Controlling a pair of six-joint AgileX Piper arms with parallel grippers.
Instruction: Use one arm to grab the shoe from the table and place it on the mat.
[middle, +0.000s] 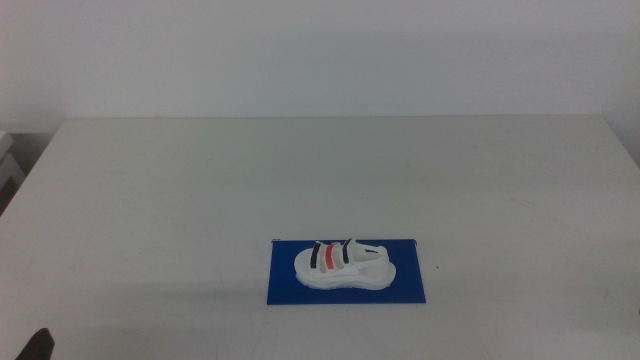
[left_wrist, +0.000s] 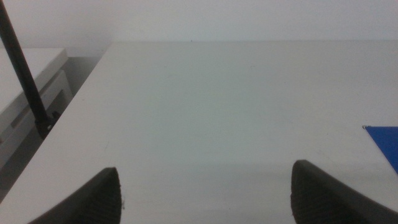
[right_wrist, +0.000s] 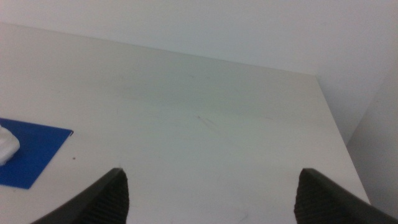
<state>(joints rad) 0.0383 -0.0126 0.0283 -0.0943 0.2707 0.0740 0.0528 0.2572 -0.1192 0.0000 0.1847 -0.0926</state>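
The sandal (middle: 343, 266) lay on the blue mat (middle: 410, 285) at six o'clock, placed; both grippers, left (left_wrist: 205, 193) and right (right_wrist: 211, 196), waited spread wide, holding nothing.

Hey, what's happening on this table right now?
Nothing is being handled right now. The shoe sits upright on the blue mat near the table's front edge. Both arms wait off to the sides: the left end effector and the right end effector each hang open over bare tabletop, holding nothing.
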